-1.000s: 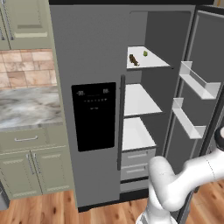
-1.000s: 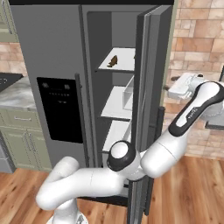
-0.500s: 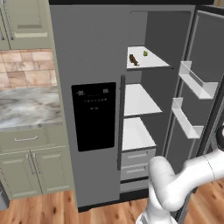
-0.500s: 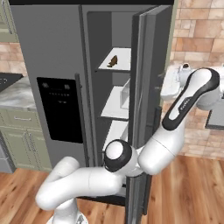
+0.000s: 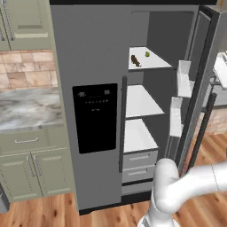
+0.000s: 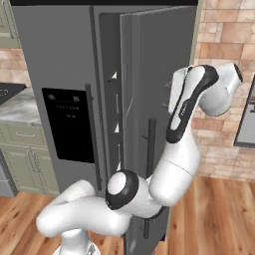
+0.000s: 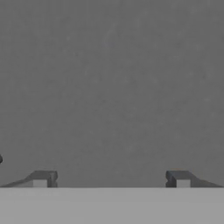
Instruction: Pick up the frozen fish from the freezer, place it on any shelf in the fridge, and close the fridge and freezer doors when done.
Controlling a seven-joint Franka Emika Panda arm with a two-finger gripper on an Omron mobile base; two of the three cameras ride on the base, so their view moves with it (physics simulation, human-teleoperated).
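Three white shelves are seen inside the open fridge [image 5: 146, 26]. On the top shelf [image 5: 153, 64], a brown fish [image 5: 135, 60] is laid near the front left, with a small green item [image 5: 147, 54] just behind it to the right. The middle shelf [image 5: 141, 103] and lower shelf [image 5: 137, 137] are stacked below, above two drawers [image 5: 139, 165].

Light was even and soft, without glare; renders looked slightly blurred, and the hand view was flat, grainy grey.

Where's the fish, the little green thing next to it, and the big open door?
fish [image 5: 135, 60], left base view, middle of its brown body
green thing [image 5: 147, 54], left base view, its center
open door [image 6: 159, 74], right base view, its grey outer face
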